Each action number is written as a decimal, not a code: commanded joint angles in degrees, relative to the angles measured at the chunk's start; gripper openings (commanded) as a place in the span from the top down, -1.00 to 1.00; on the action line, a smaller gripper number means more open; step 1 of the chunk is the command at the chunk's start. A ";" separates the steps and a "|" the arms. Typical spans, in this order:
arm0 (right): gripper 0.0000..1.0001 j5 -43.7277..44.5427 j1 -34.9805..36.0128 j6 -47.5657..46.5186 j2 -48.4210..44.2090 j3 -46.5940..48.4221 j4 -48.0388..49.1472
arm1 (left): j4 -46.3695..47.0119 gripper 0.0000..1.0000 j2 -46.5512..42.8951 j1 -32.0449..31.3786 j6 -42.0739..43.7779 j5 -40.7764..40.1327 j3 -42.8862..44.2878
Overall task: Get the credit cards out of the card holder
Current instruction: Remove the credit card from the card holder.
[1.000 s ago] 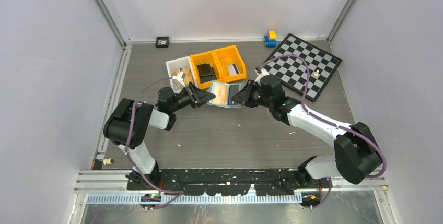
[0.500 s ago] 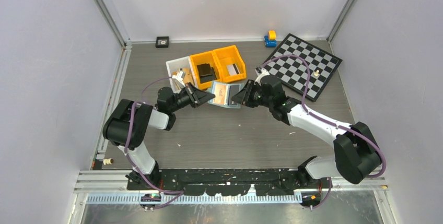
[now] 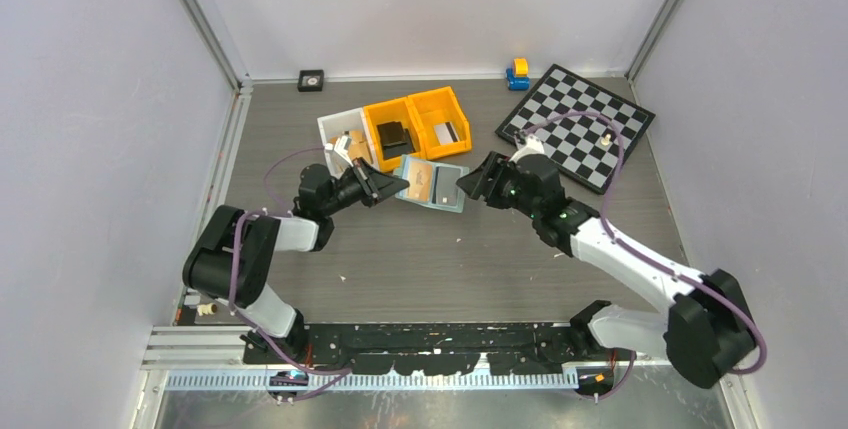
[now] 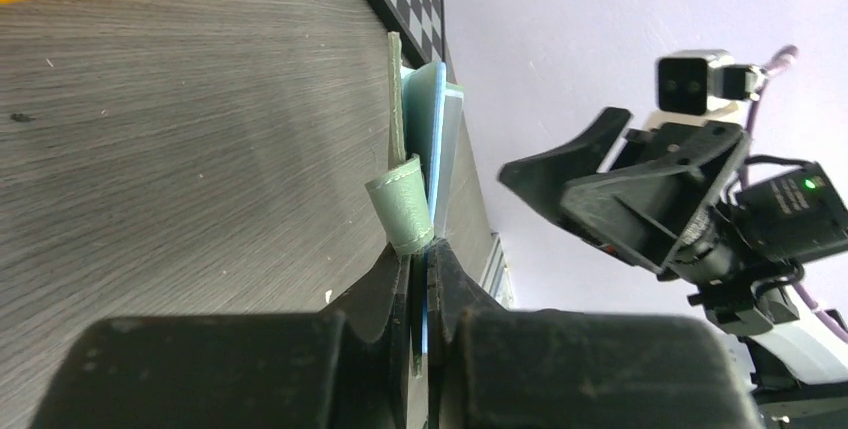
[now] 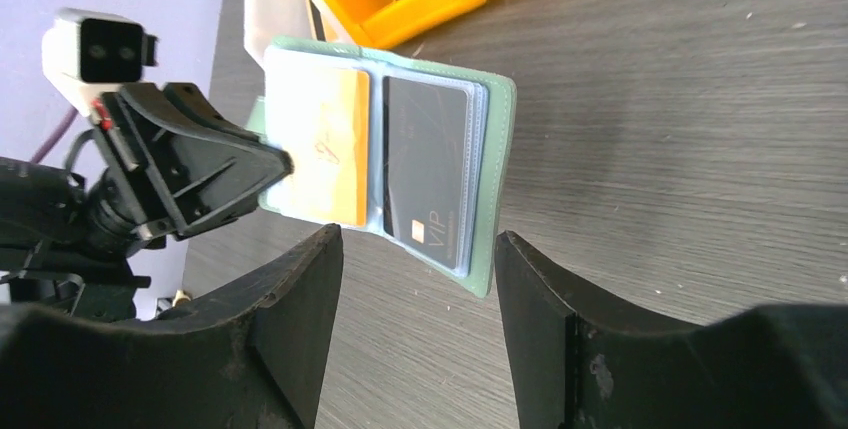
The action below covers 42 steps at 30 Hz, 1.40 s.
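1. at the centre of the overhead view, the card holder (image 3: 432,181) lies just below the yellow bins (image 3: 415,127). it is spread open, with its left edge pinched in your left gripper (image 3: 392,187).
2. in the left wrist view, low centre, that claw is all but closed, clamped on the sage cover and a blue sleeve.
3. your right gripper (image 5: 415,249) stands wide open and holds nothing. its fingers frame the holder's near edge from the bottom of its own view, apart from it.
4. what changed: a second ago the right fingertips sat against the holder's right edge. now that arm has swung toward the right of the frame and backed off slightly, and the holder has stayed in about the same place.
5. what it means: no card is out yet. the orange card (image 5: 325,149) and the dark vip card (image 5: 425,164) both sit in their sleeves. you are probably re-aiming, so catch a card's edge next, not the cover.
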 commanded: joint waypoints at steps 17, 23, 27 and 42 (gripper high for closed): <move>0.24 -16.18 -0.18 2.29 5.87 -1.06 17.54 | -4.21 1.00 -6.89 -2.89 4.34 -1.07 0.76; 0.31 -16.00 -0.49 3.34 9.45 -0.54 17.78 | -4.92 1.00 -8.69 -2.89 2.74 -0.36 0.80; 0.34 -17.86 -0.59 4.98 10.79 -0.79 20.24 | -3.70 1.00 -9.48 -2.89 0.77 0.78 0.59; 0.36 -22.65 -1.44 10.72 12.13 -3.22 30.22 | 8.94 1.00 -4.82 -3.64 -7.08 4.00 0.48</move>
